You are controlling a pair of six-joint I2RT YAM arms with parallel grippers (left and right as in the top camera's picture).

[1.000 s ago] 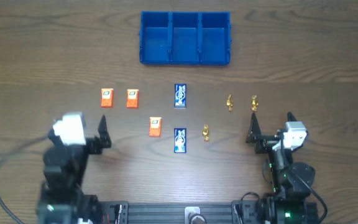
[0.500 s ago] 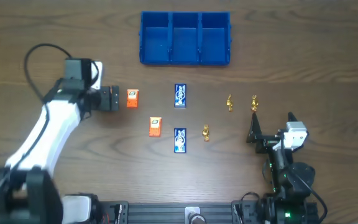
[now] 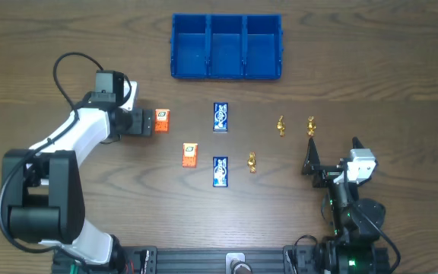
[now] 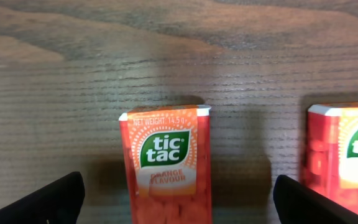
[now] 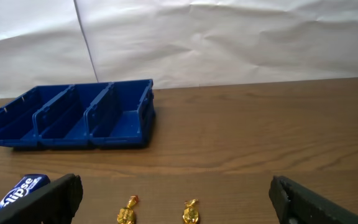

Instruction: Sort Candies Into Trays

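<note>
An orange candy box [image 4: 166, 165] lies flat on the wood between the fingers of my open left gripper [image 4: 178, 208], which hangs low over it at the left of the candy row [image 3: 138, 122]. A second orange box [image 3: 162, 120] [image 4: 345, 155] lies just beside it, and a third [image 3: 190, 154] sits nearer the front. Two blue packs [image 3: 220, 116] [image 3: 220, 172] and three gold-wrapped candies [image 3: 281, 125] [image 3: 311, 125] [image 3: 252, 161] lie to the right. The blue three-compartment tray [image 3: 226, 46] [image 5: 73, 115] stands at the back. My right gripper [image 3: 331, 157] stays open near its base, holding nothing.
The wooden table has bare room on both sides of the tray and along the front. A black cable loops off the left arm [image 3: 67, 65]. A white backdrop [image 5: 229, 37] stands behind the table in the right wrist view.
The left arm swung out from its base to the leftmost orange box, then settled lower over it with the fingers on either side. The right arm has not moved.
</note>
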